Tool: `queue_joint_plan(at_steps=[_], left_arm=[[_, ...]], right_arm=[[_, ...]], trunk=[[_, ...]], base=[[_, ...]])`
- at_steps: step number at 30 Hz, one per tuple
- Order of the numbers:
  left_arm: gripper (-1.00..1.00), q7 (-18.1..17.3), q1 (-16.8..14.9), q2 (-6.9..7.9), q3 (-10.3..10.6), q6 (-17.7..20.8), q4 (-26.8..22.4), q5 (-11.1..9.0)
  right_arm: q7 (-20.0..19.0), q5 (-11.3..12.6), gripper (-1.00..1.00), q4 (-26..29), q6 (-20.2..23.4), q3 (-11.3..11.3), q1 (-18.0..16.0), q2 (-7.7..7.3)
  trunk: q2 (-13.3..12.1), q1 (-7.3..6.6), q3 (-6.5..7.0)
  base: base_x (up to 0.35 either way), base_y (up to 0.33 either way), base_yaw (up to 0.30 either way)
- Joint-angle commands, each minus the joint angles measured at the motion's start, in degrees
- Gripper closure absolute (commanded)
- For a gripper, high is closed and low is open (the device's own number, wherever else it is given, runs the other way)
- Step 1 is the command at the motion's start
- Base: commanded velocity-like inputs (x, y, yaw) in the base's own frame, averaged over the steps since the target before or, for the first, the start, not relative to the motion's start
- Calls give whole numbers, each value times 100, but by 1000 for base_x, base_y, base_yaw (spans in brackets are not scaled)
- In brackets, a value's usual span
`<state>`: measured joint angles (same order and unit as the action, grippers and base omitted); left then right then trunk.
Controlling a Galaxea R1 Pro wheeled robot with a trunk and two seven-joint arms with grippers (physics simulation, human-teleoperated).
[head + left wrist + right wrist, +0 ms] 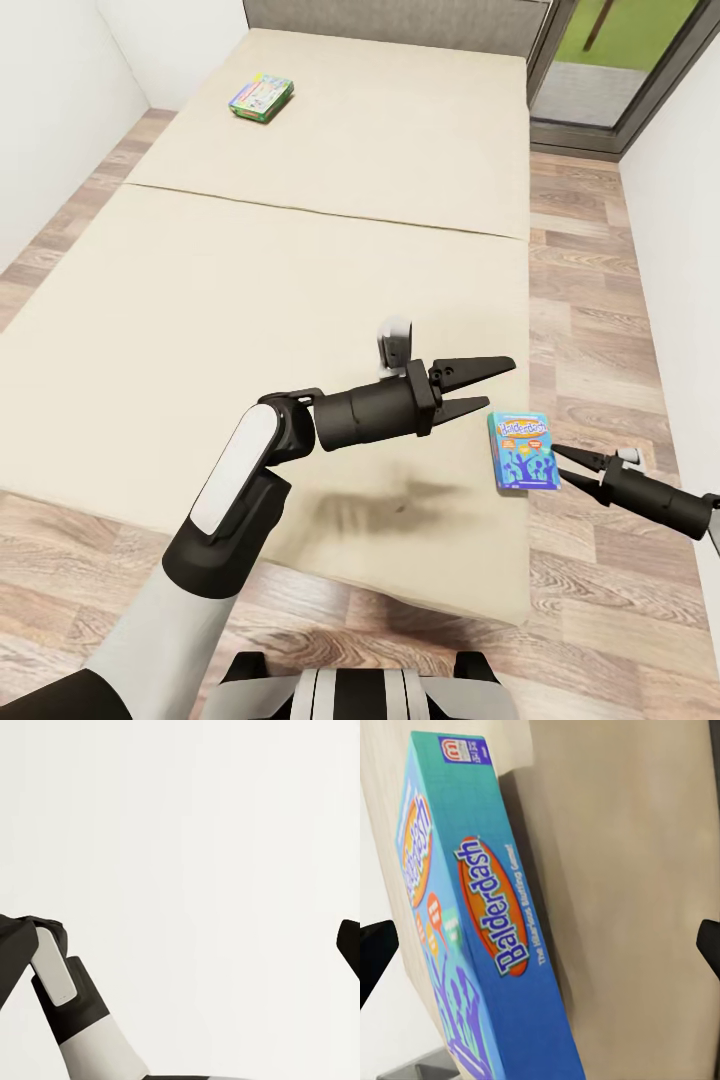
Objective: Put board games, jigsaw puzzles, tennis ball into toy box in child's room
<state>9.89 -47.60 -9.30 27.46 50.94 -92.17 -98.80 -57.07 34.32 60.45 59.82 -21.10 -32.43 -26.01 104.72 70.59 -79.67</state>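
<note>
Two board games lie on the beige bed [300,270]. The small blue one [522,450], printed "Balderdash" [472,922], sits at the bed's right edge. My right gripper [562,461] is open, its fingertips just at that box's right side, and in the right wrist view [540,952] the box lies between the spread fingers. The yellow-green-red board game [261,97] rests far up the bed near the headboard. Over the mattress, left of the blue box, my left gripper [488,386] hangs open and holds nothing. The toy box, the table, the jigsaw puzzles and the tennis ball are out of view.
Wood-plank floor [600,300] runs along the bed's right side and in front of it. A glass door [620,70] with a dark frame stands at the back right. White walls close in on both sides. The left wrist view faces a blank white wall [187,832].
</note>
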Motion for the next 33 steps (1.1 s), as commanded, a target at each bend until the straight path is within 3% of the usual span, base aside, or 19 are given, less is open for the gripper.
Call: queue_joint_plan(at_steps=[1, 33], left_arm=[[-100, 59, -1, 0, -3, 13, -3, -61], [-100, -14, 80, 48, 19, -3, -3, -61]], right_arm=[[-32, -23, -100, -1, 18, 1, -2, 0], [-44, -3, -100, 161, 18, 232, 9, -7]], trunk=[[1, 0, -3], [1, 0, -2]], base=[[0, 0, 0], [0, 0, 0]])
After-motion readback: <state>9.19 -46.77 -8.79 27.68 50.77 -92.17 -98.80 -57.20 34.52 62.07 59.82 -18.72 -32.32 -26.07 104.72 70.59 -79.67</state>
